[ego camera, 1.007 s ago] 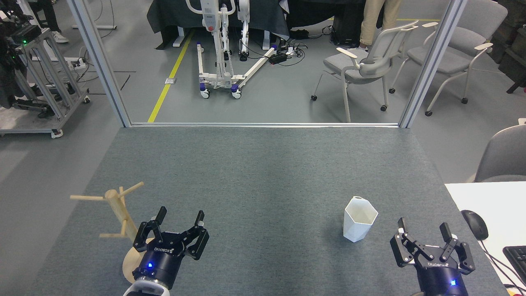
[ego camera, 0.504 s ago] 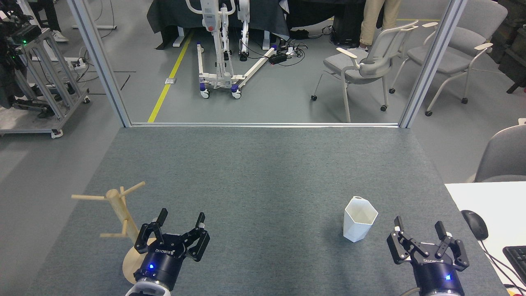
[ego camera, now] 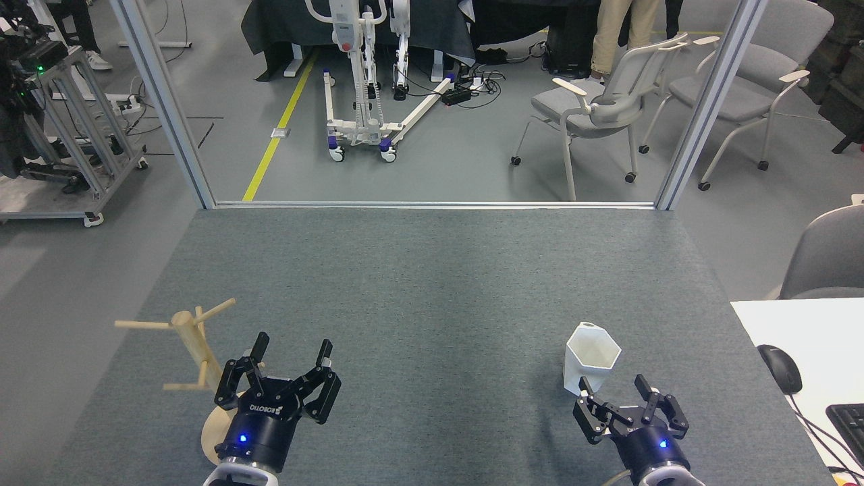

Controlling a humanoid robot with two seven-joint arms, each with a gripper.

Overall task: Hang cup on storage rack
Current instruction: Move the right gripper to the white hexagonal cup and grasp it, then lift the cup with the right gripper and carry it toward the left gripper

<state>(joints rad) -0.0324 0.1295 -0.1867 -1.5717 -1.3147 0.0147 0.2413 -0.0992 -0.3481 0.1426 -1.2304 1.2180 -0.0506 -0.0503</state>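
Seen from above on a grey carpeted tabletop [ego camera: 432,283]: white faceted cup [ego camera: 591,359] standing upright near the front right, open mouth up, nothing inside visible. Directly before it, right gripper [ego camera: 613,388] with fingers spread wide, one fingertip [ego camera: 584,386] overlapping the cup's lower edge in this view, contact impossible to confirm, nothing held. At front left, light wooden storage rack [ego camera: 196,351] upright on its round base, thin pegs jutting left, right and forward, all bare. Just beside it, left gripper [ego camera: 290,349] likewise spread wide and empty, its body covering part of the rack's base. Wide stretch of bare carpet between cup and rack. Off the right edge, a white desk [ego camera: 796,324] carrying a black mouse [ego camera: 779,368] and the corner of a keyboard [ego camera: 849,425]. Beyond the far edge, two metal frame posts [ego camera: 709,101], grey office chairs [ego camera: 601,101], a white wheeled lift frame [ego camera: 364,88], a yellow floor line [ego camera: 280,125], an equipment cart [ego camera: 61,135] at left, and a person's legs [ego camera: 617,34] at the back.
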